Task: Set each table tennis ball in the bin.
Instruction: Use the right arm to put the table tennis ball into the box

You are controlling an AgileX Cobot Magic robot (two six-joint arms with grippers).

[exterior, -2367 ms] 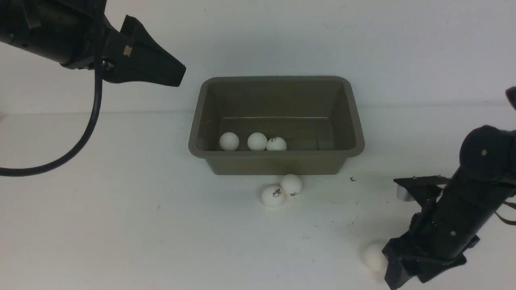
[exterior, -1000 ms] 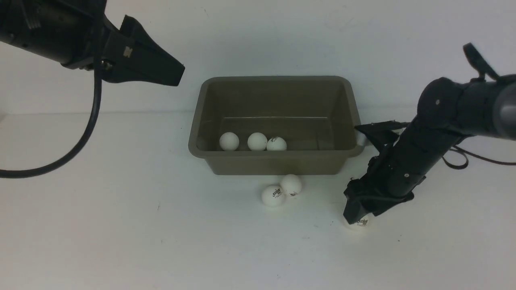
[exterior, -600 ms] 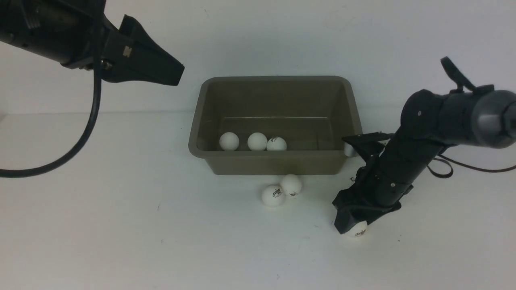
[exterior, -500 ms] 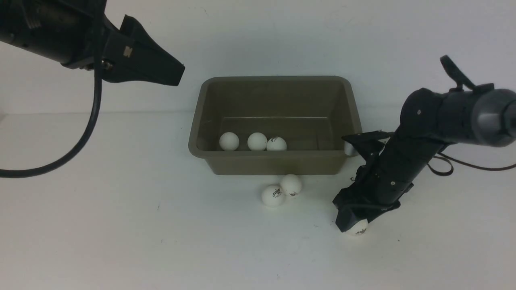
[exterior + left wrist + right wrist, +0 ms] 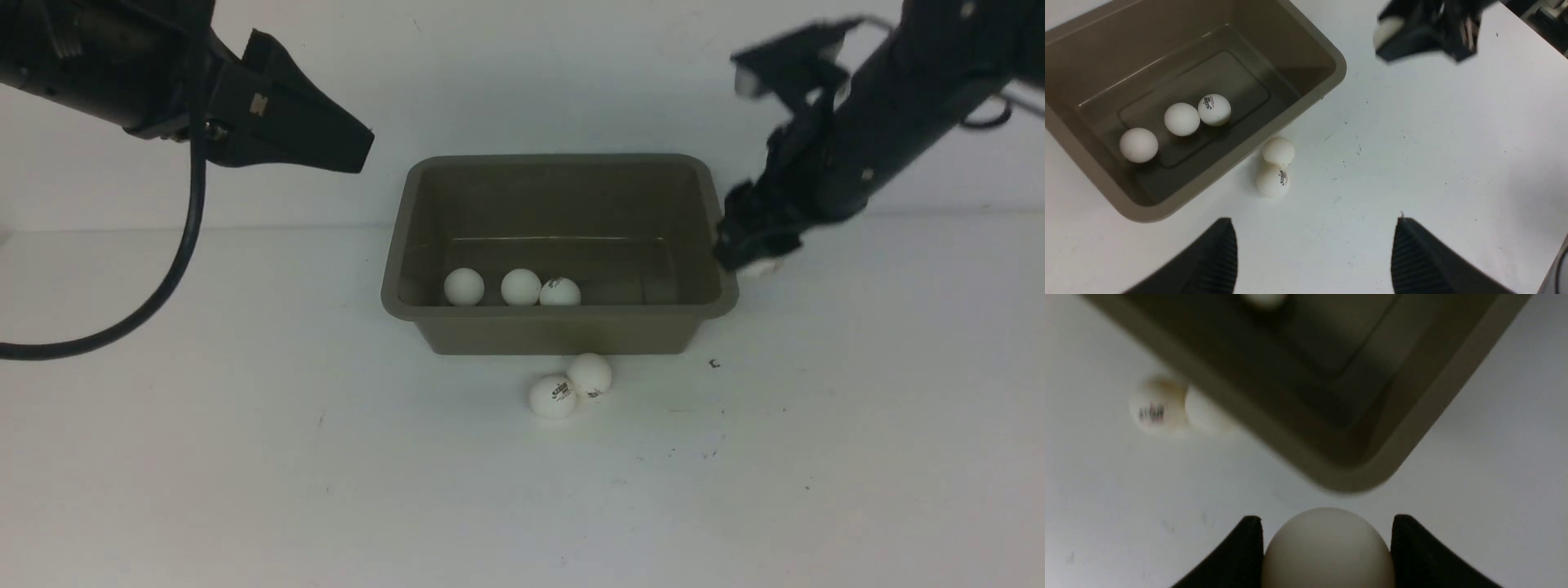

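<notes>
The taupe bin (image 5: 560, 329) stands mid-table with three white table tennis balls (image 5: 521, 287) in a row along its near wall. Two more balls (image 5: 553, 397) touch each other on the table just in front of it; they also show in the left wrist view (image 5: 1273, 181). My right gripper (image 5: 747, 257) is shut on a ball (image 5: 1327, 549), held in the air just outside the bin's right rim (image 5: 1355, 482). My left gripper (image 5: 363, 155) is open and empty, high at the left; its fingers (image 5: 1212, 261) frame bare table.
White table and white back wall. A black cable (image 5: 175, 269) hangs from my left arm over the table's left side. Small dark specks (image 5: 714, 363) mark the table right of the bin.
My right gripper has lifted the ball off the table at the front right and carried it up and back to the bin's right rim. The left arm has not moved.
</notes>
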